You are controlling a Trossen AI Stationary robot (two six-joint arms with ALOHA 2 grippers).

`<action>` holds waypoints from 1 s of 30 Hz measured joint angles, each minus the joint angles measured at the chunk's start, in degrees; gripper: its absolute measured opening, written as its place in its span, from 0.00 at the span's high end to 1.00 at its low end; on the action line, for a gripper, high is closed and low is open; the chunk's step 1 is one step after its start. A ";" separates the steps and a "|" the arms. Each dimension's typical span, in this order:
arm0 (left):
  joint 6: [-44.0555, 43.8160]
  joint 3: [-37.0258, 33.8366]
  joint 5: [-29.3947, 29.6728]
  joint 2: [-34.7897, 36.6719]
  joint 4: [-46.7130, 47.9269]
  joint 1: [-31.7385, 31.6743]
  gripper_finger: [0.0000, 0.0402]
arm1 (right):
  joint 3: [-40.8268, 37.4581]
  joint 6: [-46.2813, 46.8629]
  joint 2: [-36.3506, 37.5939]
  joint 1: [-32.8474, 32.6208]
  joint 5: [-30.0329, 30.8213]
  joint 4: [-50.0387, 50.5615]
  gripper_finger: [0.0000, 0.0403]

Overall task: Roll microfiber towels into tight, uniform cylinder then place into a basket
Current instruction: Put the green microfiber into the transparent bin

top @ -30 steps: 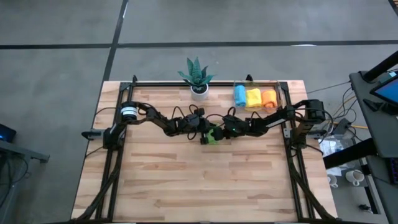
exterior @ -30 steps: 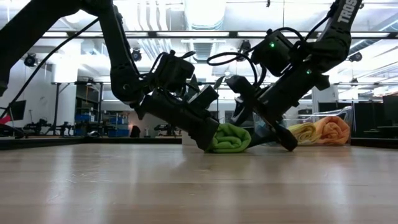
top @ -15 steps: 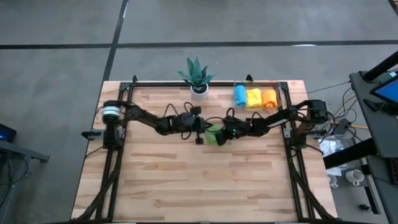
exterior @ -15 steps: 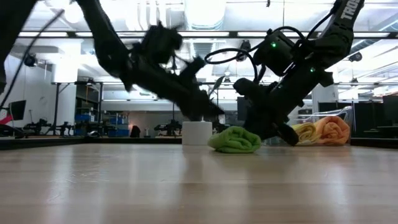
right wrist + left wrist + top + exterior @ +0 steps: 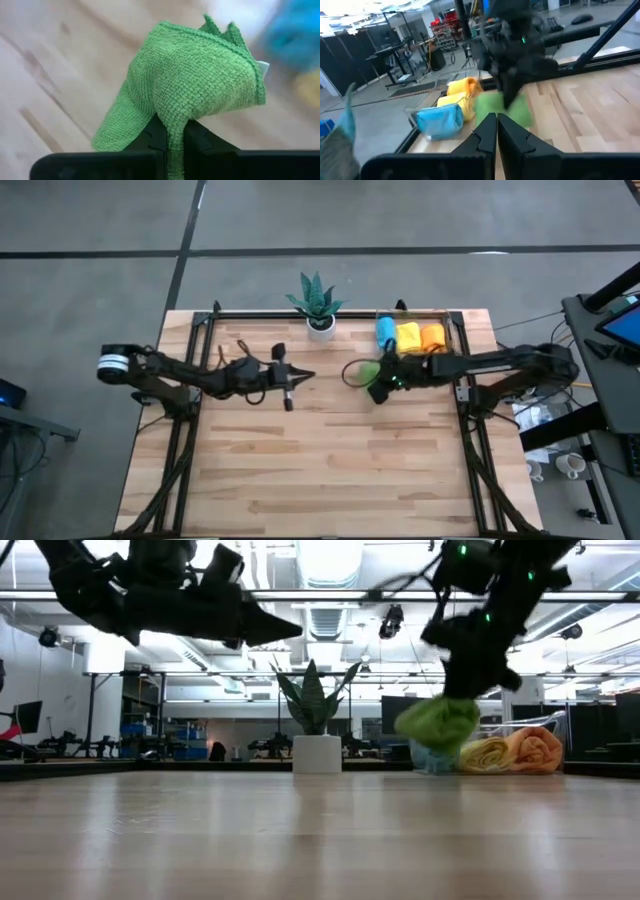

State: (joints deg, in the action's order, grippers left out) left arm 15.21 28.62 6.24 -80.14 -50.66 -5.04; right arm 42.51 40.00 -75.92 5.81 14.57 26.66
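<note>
A rolled green microfiber towel [image 5: 366,371] hangs in the air, and my right gripper [image 5: 379,377] is shut on it; the low view shows this roll [image 5: 437,723] clear of the table. The clear basket [image 5: 451,330] at the far right holds a blue roll [image 5: 385,334], a yellow roll [image 5: 407,336] and an orange roll [image 5: 431,337], lying side by side. My left gripper [image 5: 303,376] is shut on nothing and raised above the table left of centre [image 5: 290,632]. My right gripper pinches the green roll between its two fingers [image 5: 152,135], with a thin fold of cloth [image 5: 172,125] between them. The fingers come from above, slanting from the table's right. The roll [image 5: 200,85] bulges beyond the fingertips and hangs clear of the table.
A spiky green plant in a white pot [image 5: 318,305] stands at the far edge, left of the basket. The black frame rail [image 5: 300,314] runs along the table's far edge. Bare wood [image 5: 330,460] covers the near half.
My right gripper has shut on the green roll and lifted it clear of the table, carrying it right and toward the far edge, nearer the basket. My left gripper, still shut, has let the roll be, drawn back toward the table's left and risen.
</note>
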 joint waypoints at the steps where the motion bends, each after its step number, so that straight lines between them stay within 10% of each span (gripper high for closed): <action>1: -0.03 -0.74 0.07 0.47 -0.90 0.00 1.00 | 0.97 -0.69 1.42 0.59 0.95 1.25 0.96; 19: 0.13 0.06 0.04 -2.32 -1.44 0.00 1.00 | 13.58 -22.01 6.67 25.71 7.74 15.77 0.96; 30: 0.13 0.14 0.04 -2.27 -1.21 0.00 1.00 | 5.45 -26.04 6.36 38.45 -8.33 4.64 0.96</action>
State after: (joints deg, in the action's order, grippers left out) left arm 15.33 28.77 6.28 -82.41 -51.86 -5.04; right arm 47.96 13.96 -69.56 44.26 6.24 31.30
